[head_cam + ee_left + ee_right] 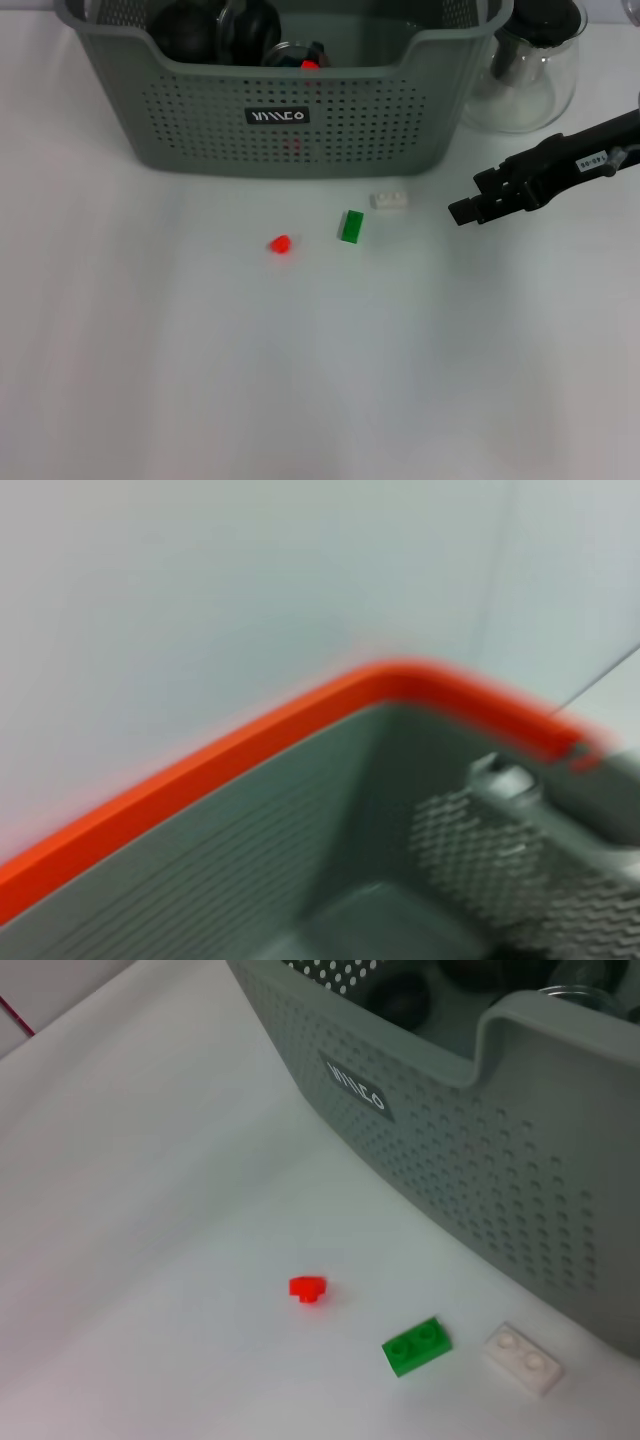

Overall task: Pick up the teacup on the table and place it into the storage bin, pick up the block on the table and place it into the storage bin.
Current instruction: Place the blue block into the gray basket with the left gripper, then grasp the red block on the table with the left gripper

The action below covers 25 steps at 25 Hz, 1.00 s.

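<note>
Three small blocks are lying on the white table (150, 350) in front of the storage bin (200, 120): one red block (280, 244), one green block (351, 226) and one white block (389, 201); the white one is sitting nearest the bin's front wall, the green one just beside it and slightly farther from the bin, the red one farther along the bin's front on the green one's other side, and none are touching. The bin itself is showing as a single grey-green plastic basket with perforated sides, a dipped handle cut-out in its rim and a small black label with white lettering on its front; dark rounded things are lying inside it, too shadowed to name. One clear glass teapot (530, 70) with a black lid is standing just beside the bin's right end. The right gripper (466, 211) is hovering over the table to the right of the white block, holding nothing, fingers open. The left gripper is not appearing in any view.
</note>
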Tool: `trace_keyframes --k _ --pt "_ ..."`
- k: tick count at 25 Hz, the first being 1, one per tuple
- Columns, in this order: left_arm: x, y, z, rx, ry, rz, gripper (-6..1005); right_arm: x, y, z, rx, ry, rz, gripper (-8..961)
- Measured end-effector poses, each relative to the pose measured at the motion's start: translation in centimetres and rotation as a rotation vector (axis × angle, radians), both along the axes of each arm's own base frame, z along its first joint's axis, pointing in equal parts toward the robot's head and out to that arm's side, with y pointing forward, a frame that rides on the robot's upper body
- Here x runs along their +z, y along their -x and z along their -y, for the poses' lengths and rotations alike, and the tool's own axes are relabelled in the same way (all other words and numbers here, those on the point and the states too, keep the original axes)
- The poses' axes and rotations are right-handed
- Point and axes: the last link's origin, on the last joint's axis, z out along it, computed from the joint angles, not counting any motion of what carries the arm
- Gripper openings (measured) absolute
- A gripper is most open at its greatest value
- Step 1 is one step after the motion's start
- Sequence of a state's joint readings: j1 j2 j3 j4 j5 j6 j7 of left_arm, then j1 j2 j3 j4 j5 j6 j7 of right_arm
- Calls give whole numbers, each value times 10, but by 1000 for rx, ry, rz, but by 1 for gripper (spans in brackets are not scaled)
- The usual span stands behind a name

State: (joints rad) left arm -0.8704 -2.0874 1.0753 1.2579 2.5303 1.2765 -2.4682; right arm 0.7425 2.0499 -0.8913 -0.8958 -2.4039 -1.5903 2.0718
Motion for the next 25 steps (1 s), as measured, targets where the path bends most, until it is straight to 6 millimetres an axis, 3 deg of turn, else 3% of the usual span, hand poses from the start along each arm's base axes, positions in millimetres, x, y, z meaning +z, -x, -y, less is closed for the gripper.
trace_keyframes --k 6,9,12,15,20,25 --pt "15 -11 68 -248 213 82 701 3 -1 -2 14 -11 7 745" --pt "7 -4 99 -337 337 48 701 3 -1 -2 18 -12 8 745" --pt "-11 9 116 -353 439 12 700 2 -2 -2 18 -14 8 745" --pt "-34 28 116 -288 486 -15 700 0 -3 -1 15 -13 5 744" --pt "-71 70 97 -165 476 -121 697 -2 -5 1 10 -11 6 744" --pt "-84 92 92 -296 490 -265 694 -5 -7 2 -1 -5 4 745"
